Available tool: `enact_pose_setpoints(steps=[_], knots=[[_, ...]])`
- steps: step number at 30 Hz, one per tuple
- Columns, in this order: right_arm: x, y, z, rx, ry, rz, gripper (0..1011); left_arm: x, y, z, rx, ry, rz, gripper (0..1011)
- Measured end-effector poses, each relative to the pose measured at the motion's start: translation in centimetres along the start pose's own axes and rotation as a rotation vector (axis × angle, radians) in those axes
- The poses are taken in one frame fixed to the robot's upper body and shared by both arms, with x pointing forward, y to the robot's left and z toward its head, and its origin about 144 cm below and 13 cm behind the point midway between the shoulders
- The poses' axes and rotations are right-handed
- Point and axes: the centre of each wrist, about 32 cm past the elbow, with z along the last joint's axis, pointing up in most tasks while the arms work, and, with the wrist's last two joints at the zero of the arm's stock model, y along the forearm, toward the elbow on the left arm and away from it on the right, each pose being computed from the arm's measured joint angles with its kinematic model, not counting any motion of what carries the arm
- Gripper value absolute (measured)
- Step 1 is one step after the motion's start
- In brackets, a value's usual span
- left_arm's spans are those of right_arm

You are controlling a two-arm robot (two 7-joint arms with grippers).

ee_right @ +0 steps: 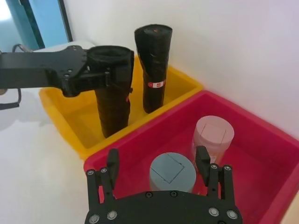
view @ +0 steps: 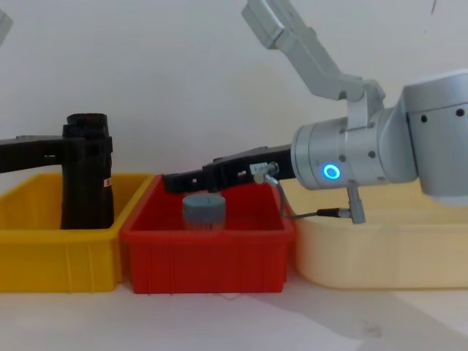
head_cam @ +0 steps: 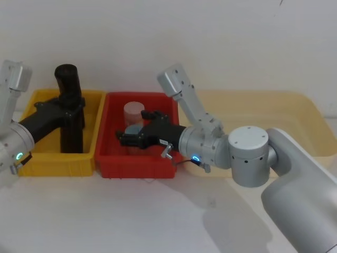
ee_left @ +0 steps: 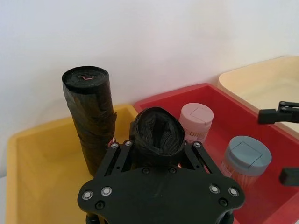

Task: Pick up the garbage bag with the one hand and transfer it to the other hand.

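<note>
Smooth black cylindrical roll of garbage bags [ee_right: 113, 105] upright in yellow plastic bin [ee_right: 60, 109]. Green-lit left claw [ee_right: 106, 77] clamped round its upper end. Blue-lit right claw [head_cam: 122, 138] spread wide, empty, over red bin [head_cam: 134, 168]; roll to its left, axis vertical.

Left hand [view: 86, 150] clamps smooth black cylindrical bag roll [view: 88, 196] in yellow plastic bin [view: 51, 252]; right hand [view: 174, 181] over red plastic bin [view: 208, 256].

left claw [head_cam: 67, 109] black | right claw [head_cam: 124, 139] black | arms [head_cam: 247, 155] silver-grey | green ring [head_cam: 19, 156] | blue ring [head_cam: 196, 158]
</note>
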Motion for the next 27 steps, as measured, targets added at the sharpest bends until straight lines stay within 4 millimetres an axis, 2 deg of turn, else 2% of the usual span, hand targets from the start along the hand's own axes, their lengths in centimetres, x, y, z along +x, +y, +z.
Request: enact_pose_setpoints(steps=[27], knots=[[1.2,1.3,-0.9,-0.059,-0.002,-0.020,1001,0.0,0.0,0.0,0.000,0.000,0.000,351]])
